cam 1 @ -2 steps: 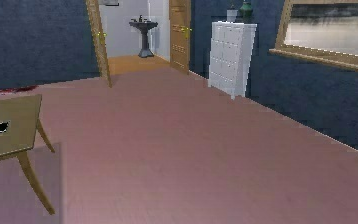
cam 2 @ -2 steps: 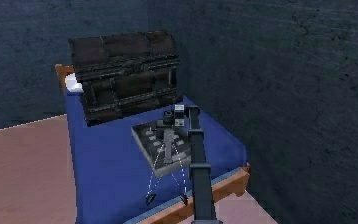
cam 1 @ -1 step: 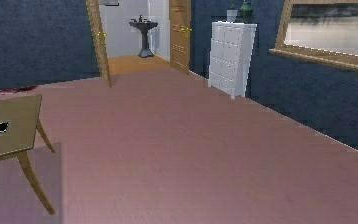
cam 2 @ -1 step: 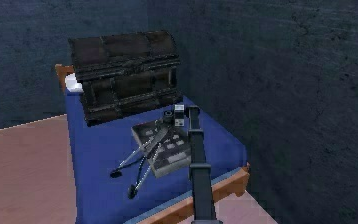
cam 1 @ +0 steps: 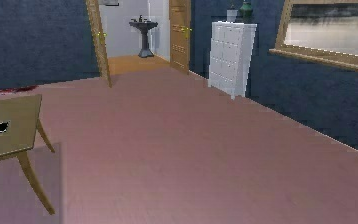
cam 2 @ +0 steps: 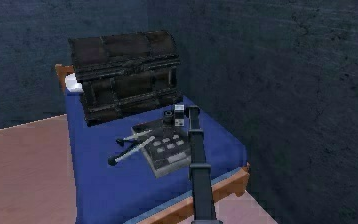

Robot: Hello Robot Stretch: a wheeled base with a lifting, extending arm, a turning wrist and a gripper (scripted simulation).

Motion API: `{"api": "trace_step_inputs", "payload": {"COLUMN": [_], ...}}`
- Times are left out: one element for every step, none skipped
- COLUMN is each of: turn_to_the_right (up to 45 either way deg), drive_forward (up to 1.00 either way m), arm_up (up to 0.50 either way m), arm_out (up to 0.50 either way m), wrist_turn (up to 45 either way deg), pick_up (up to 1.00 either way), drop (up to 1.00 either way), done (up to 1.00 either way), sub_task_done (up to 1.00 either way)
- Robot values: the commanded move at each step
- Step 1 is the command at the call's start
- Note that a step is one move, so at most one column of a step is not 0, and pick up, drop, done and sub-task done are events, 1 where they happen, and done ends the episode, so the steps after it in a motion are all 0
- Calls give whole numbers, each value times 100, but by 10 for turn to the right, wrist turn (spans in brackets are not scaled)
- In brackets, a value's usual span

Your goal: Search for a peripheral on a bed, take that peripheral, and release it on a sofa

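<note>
Peripheral [cam 2: 169,153] of flat grey with pale keys lies on blue bed [cam 2: 92,172].

The blue-covered bed [cam 2: 97,165] bore a dark chest [cam 2: 124,72] at its far end (a white scrap [cam 2: 75,86] beside it) and a flat grey keypad [cam 2: 167,152].

Dark blue walls [cam 1: 47,40] enclose a pinkish floor [cam 1: 187,140] with a white dresser [cam 1: 230,58].
</note>
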Motion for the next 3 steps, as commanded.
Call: {"api": "trace_step_inputs", "payload": {"turn_to_the_right": [0,0,0], "drive_forward": [0,0,0], "arm_up": [0,0,-30], "arm_out": [0,0,0], "wrist_turn": [450,180,0], "pick_up": [0,0,0], "drop": [0,0,0], "done": [0,0,0], "sub_task_done": [0,0,0]}}
